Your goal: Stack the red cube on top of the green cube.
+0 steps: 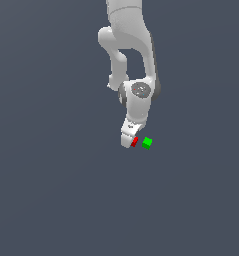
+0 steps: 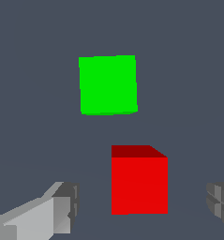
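A white Franka arm reaches down over a flat slate-grey surface, its white gripper spread wide — grey-padded fingers stand clear on either side of the small bright red cube, touching neither face. The small bright green cube sits just beside the red one, apart from it — on the exterior view's right of it, both resting on the surface.

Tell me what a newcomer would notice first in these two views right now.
The red cube sits between the open fingers of the gripper, not yet clamped. The green cube lies apart from it on the bare grey floor. In the exterior view it is just to the red cube's right.
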Robot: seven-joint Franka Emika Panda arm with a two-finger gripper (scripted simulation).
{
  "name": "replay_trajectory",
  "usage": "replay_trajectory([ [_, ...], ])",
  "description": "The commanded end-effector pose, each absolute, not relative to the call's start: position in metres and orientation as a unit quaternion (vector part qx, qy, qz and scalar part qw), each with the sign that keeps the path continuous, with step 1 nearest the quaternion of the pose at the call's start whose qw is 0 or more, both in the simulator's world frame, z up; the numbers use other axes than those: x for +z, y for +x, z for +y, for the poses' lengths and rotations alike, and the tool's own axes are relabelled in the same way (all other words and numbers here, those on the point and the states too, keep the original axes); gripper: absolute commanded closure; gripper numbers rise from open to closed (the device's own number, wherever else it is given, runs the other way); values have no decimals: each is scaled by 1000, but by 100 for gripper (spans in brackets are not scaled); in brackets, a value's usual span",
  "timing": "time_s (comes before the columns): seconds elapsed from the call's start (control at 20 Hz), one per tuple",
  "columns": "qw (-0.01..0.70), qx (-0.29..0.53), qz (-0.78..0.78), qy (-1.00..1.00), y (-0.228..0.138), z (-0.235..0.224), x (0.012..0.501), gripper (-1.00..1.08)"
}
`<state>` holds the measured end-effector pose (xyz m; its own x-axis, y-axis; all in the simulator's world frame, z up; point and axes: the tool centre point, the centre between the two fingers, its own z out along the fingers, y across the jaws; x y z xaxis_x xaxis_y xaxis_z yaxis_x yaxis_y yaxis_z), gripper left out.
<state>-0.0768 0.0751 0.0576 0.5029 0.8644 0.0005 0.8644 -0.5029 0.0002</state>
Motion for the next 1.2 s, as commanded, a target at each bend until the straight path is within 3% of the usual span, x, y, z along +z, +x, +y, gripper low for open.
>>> replay_trajectory([
  [0.0, 0, 0, -499, -866, -78, 75, 47, -92],
  [0.5, 0, 0, -500, -866, -77, 75, 20, -92],
  [0.55, 0, 0, -500, -866, -77, 75, 20, 108],
  [1.15, 0, 0, -500, -866, -77, 75, 21, 108],
])
